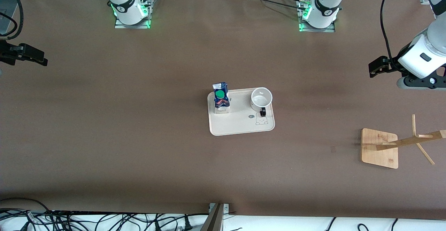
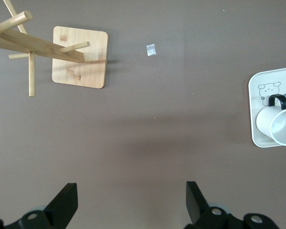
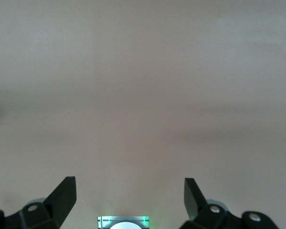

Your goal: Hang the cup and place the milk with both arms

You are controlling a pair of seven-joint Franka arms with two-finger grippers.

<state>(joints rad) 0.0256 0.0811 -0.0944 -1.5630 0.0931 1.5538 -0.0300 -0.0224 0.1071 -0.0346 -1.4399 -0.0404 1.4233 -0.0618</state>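
The white cup (image 1: 261, 98) stands upright on a cream tray (image 1: 240, 126) at mid-table, its black handle turned toward the front camera. The blue and white milk (image 1: 221, 98) carton with a green cap stands on the same tray, toward the right arm's end. My left gripper (image 2: 132, 200) hangs open and holds nothing, over bare table near the left arm's end; its view shows the cup (image 2: 276, 125) on the tray's corner (image 2: 257, 95). My right gripper (image 3: 130, 198) is open too, with nothing in it, above bare table at the right arm's end.
A wooden peg rack (image 1: 379, 147) on a square base stands near the left arm's end, nearer the front camera than the tray; the same rack (image 2: 78, 57) shows in the left wrist view. A small scrap (image 2: 151, 49) lies beside it. Brown tabletop surrounds the tray.
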